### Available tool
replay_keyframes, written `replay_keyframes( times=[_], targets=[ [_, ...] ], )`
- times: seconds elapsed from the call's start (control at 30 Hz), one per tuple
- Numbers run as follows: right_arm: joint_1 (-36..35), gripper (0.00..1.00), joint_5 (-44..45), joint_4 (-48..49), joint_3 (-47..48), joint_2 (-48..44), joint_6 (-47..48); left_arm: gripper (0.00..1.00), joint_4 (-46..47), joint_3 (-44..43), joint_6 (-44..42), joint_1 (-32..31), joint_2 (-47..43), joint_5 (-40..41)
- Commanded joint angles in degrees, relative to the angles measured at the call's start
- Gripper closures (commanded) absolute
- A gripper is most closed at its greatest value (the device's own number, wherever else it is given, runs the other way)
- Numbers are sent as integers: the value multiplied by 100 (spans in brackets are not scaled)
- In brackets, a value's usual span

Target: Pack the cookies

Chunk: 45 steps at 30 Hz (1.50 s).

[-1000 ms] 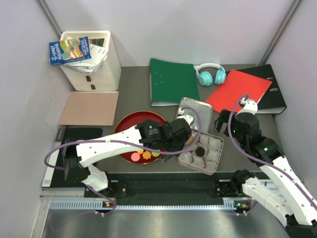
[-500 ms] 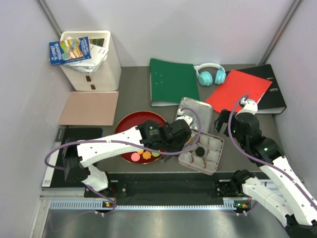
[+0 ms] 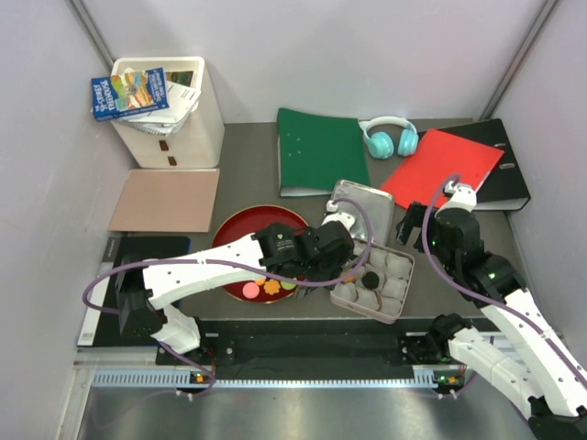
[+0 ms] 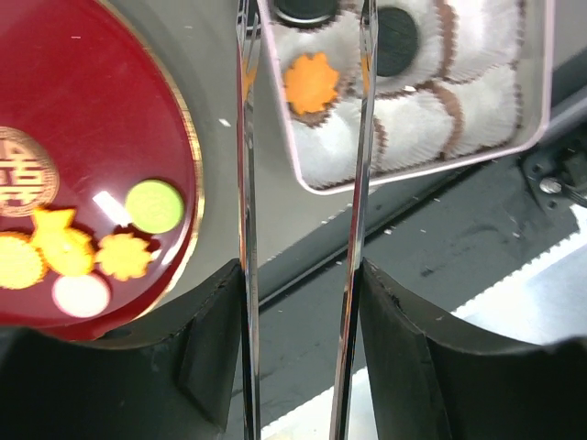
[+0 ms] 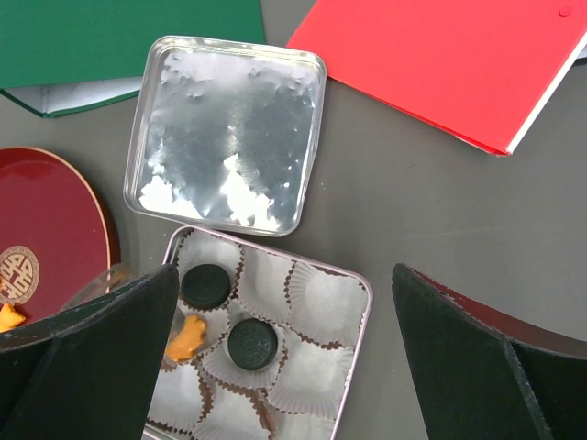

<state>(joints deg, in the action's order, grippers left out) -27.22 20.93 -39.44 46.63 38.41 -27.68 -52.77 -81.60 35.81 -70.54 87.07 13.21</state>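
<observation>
An open tin [image 3: 404, 286] lined with white paper cups holds two black sandwich cookies [image 5: 205, 285] [image 5: 252, 343] and an orange flower cookie [image 4: 310, 82]. My left gripper [image 4: 305, 55] hangs over the tin's left side. Its thin metal blades stand apart on either side of the flower cookie, which lies in its cup untouched. The remaining cookies lie on the red plate [image 4: 110, 110]: a green one [image 4: 153, 205], orange ones [image 4: 124, 257] and a pale pink one [image 4: 81, 294]. My right gripper [image 5: 284, 357] is wide open by the tin's back right corner, holding nothing.
The tin's silver lid [image 5: 229, 128] lies just behind the tin. Behind it are a green binder [image 3: 316, 151], teal headphones [image 3: 390, 136], a red folder [image 3: 440, 165] and a black binder [image 3: 509, 183]. A white bin [image 3: 170, 110] and a brown board [image 3: 165, 199] are at the left.
My left gripper's blades have spread apart a little over the tin. Otherwise neither arm has visibly moved.
</observation>
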Motion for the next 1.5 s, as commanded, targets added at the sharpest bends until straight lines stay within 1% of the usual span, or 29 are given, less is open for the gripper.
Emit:
replay_keyframes(
  times=[0.0, 0.03, 0.1, 0.13, 0.17, 0.23, 0.27, 0.3, 0.33, 0.4, 0.47, 0.53, 0.6, 0.7, 0.83, 1.03, 1.27, 1.47],
  targets=[
    [6, 1, -36, 68, 135, 26, -44, 44, -320, -294, 162, -12, -198, 672],
    [6, 1, -36, 59, 136, 26, -44, 45, -756, -338, 293, -3, -356, 1126],
    [7, 1, -27, 103, 109, 17, -44, 45, -1198, -269, 768, -3, -584, 1638],
    [6, 1, -27, 112, 74, 34, -44, 45, -1635, -208, 935, 14, -803, 1971],
    [15, 1, -53, 156, 57, 35, -44, 46, -1892, -59, 1354, 75, -901, 2088],
    [6, 1, -133, 261, 4, 87, -62, 46, -2271, 144, 1778, 181, -1147, 2211],
    [6, 1, -159, 296, 4, 105, -71, 47, -2594, 345, 2215, 294, -1200, 2221],
    [6, 1, -211, 358, -14, 114, -79, 48, -2702, 460, 2411, 339, -1262, 2229],
    [-11, 1, -229, 384, -31, 140, -97, 49, -2808, 574, 2804, 453, -1341, 2230],
    [-46, 1, -256, 419, -58, 166, -97, 49, -2993, 961, 3097, 628, -1385, 2090],
    [-73, 1, -256, 420, -49, 184, -106, 49, -3028, 1348, 3362, 962, -1473, 1827],
    [-81, 1, -230, 385, -31, 175, -97, 50, -2783, 1681, 3388, 1278, -1657, 1641],
    [-81, 1, -238, 358, -40, 149, -106, 50, -2442, 1831, 3371, 1464, -1859, 1483],
    [-81, 1, -247, 306, -58, 105, -123, 49, -2133, 1981, 3187, 1841, -1904, 1403],
    [-82, 1, -265, 279, -84, 61, -132, 47, -1921, 1920, 2800, 1957, -1667, 1412],
    [-81, 1, -221, 244, -75, 26, -150, 46, -1447, 1867, 2396, 2001, -1430, 1368],
    [-81, 1, -194, 226, -67, 35, -115, 44, -1402, 1867, 2290, 2027, -1236, 1351],
    [-90, 1, -203, 261, -84, 87, -123, 44, -1323, 2060, 2290, 2150, -1315, 1272]
  ],
)
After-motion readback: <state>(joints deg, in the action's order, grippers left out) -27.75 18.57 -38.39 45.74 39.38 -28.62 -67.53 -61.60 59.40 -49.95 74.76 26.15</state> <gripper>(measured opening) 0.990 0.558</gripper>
